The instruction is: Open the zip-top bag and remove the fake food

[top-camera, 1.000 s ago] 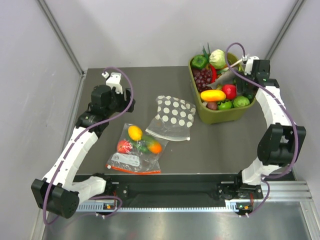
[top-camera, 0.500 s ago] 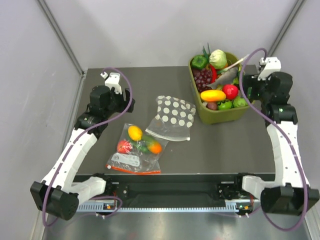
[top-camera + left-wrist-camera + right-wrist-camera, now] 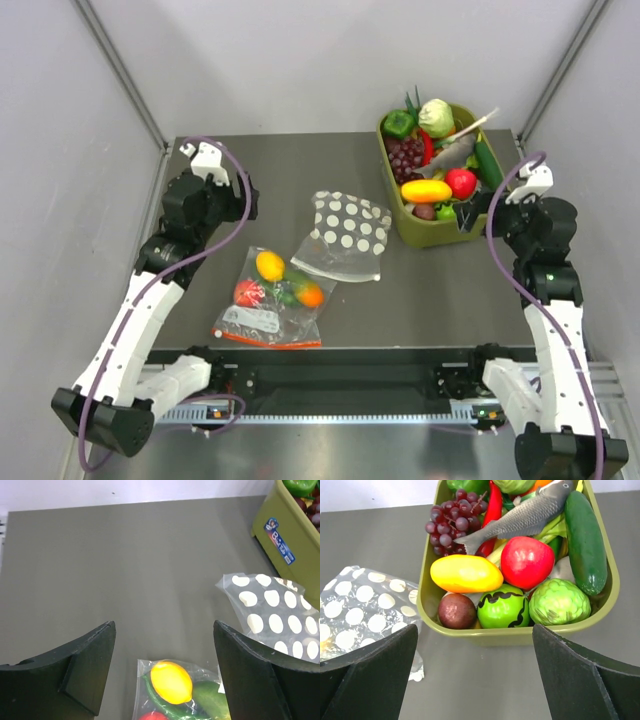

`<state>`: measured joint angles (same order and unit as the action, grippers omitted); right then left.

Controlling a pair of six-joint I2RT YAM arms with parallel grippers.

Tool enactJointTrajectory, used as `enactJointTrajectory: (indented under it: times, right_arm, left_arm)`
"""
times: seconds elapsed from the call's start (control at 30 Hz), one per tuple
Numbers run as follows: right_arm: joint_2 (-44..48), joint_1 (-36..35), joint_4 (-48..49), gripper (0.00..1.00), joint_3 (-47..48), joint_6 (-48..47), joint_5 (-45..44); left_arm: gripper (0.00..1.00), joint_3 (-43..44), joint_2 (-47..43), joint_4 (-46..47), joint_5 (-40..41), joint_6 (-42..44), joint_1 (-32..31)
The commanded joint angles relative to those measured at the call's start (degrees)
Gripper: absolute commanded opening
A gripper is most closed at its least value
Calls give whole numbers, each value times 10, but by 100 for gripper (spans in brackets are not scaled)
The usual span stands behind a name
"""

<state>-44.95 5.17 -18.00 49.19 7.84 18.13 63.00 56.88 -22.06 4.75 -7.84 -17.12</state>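
The clear zip-top bag printed with white polka dots lies flat and seemingly empty at mid-table, just left of the olive-green plastic bin. The yellow oval mango with an orange end and the dark green cucumber rest in that bin, so removal looks finished; probably only parking the arms remains. The left gripper and right gripper both hang empty, jaws spread wide. Since a second ago the right arm has drawn back from over the bin toward its base, leaving the cucumber in plain view; the left has swung slightly outward.
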Motion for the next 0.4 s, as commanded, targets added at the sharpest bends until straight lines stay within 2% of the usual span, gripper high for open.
enactJointTrajectory:
  times: [0.0,0.37]
  right_arm:
    - [15,5,29,96,6,8,14]
    - [16,5,14,96,14,-6,3]
  left_arm:
    - [84,30,-11,26,25,-3,3]
    - [86,48,2,15,32,1,3]
